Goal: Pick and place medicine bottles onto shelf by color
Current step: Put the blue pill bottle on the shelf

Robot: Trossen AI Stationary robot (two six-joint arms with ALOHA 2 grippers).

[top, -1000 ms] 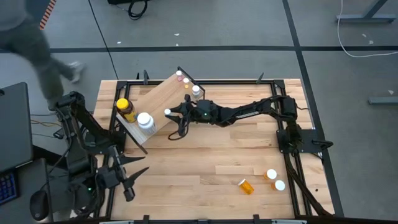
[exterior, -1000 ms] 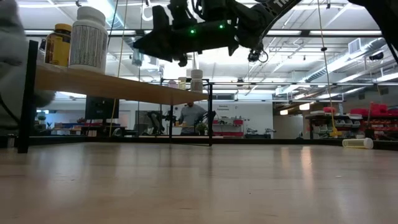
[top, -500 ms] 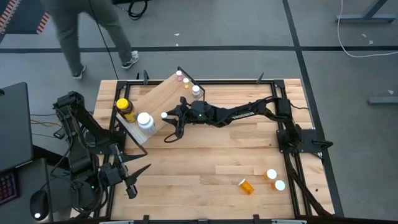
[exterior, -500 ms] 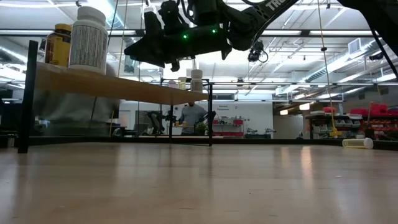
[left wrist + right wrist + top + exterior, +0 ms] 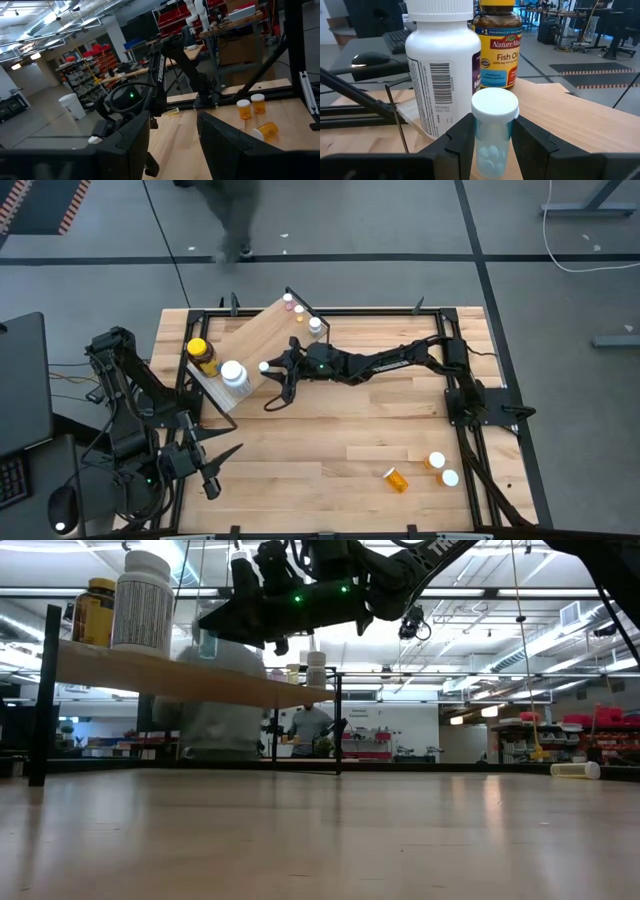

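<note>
Just ahead of my right gripper (image 5: 492,145), clamped on a white-capped vial (image 5: 494,127) over the shelf (image 5: 255,340), stand shelved bottles (image 5: 234,375), while three orange vials (image 5: 435,468) lie well behind it.

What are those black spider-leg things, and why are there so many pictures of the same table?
They are two robot arms, each ending in a two-fingered gripper. One camera looks straight down from above, one sits low at table height, and one rides on each arm's wrist.

The right gripper reaches over the shelf, a wooden board on thin black legs. It is shut on a small teal vial with a white cap. Already on the shelf stand a big white bottle, an amber fish oil jar with a yellow lid, and some small vials at the far end.

The left gripper waits at the table's near left corner, holding nothing. Three orange vials lie on the table, waiting their turn.
</note>
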